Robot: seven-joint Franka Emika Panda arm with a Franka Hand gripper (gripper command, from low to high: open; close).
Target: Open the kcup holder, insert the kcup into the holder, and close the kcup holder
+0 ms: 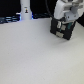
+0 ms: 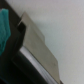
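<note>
In the exterior view my gripper [image 1: 61, 31] hangs low over the white table [image 1: 35, 55] at the back right, a dark block under the white wrist. Blur hides whether its jaws are open. The wrist view is filled close up by my own dark gripper with a pale grey slanted panel. A blurred teal-green patch is part of the gripper too. I cannot pick out the holder in the exterior view.
A white bottle-like post [image 1: 25, 10] stands at the back, toward the exterior view's left. A dark band with bluish spots [image 1: 10, 20] runs along the table's far edge.
</note>
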